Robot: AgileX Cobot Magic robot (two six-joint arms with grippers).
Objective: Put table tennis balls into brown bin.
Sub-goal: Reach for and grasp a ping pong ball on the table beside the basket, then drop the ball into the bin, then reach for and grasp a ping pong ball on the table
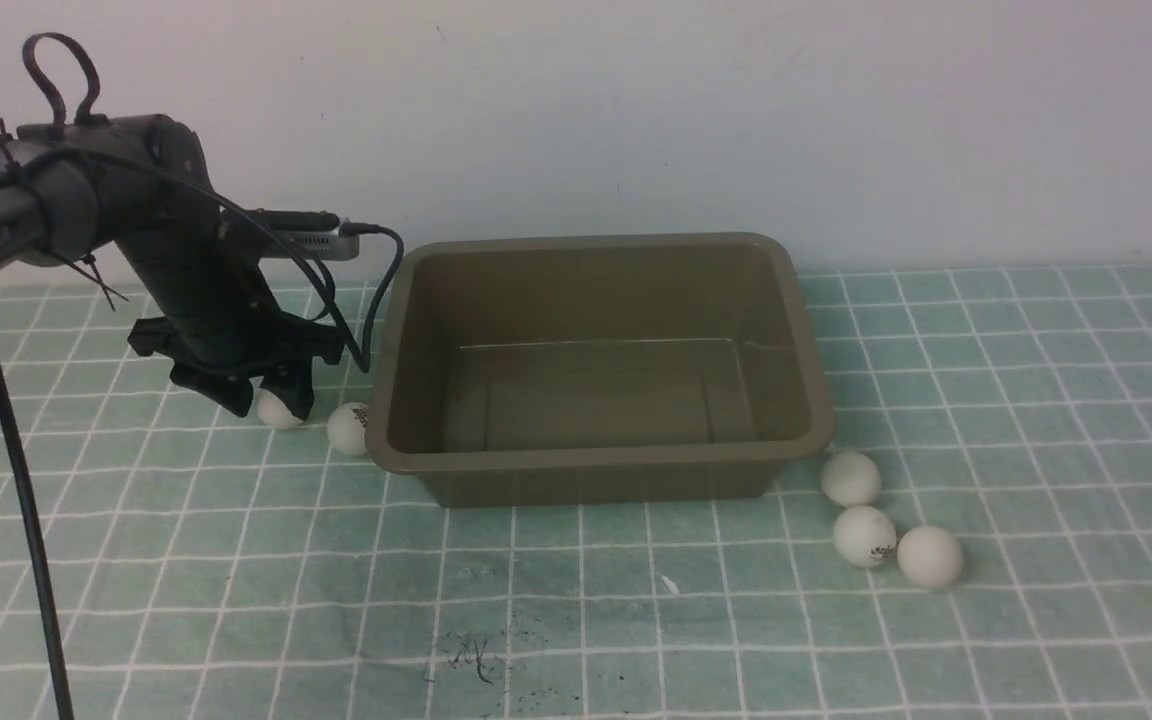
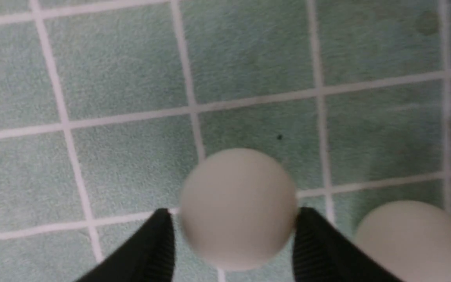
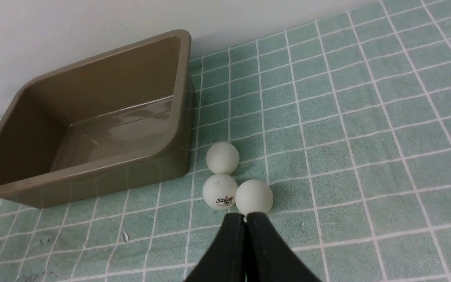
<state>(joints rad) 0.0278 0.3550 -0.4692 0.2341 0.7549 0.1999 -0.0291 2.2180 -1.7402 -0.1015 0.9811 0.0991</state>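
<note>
On the green checked cloth, front view; clock read with 12 toward the white wall.

Mid-cloth sits the brown bin, upright, far rim close to the wall. All five table tennis balls lie outside it on the cloth.

Two balls at the bin's 9 o'clock. First ball has a small dark logo and lies just beside the bin's near left corner; whether it touches, cannot tell. Second ball lies a little further out at 9, under the left gripper.

Left gripper is down at the cloth, fingers parted and straddling the second ball. In the wrist view a sliver of cloth shows between one finger and the ball. The other finger is at the ball's edge, contact unclear, and the ball is blurred. Reads as closing, not yet clamped.

Three balls cluster at the bin's 4 o'clock, off its near right corner. Nearest ball is closest to the bin. Logo ball lies at its 6. Plain ball is at the logo ball's 4, the two touching.

Right gripper is outside the front view. Its wrist view shows the fingers clenched flat together, tips aimed at the plain ball. Held well above the cloth.
</note>
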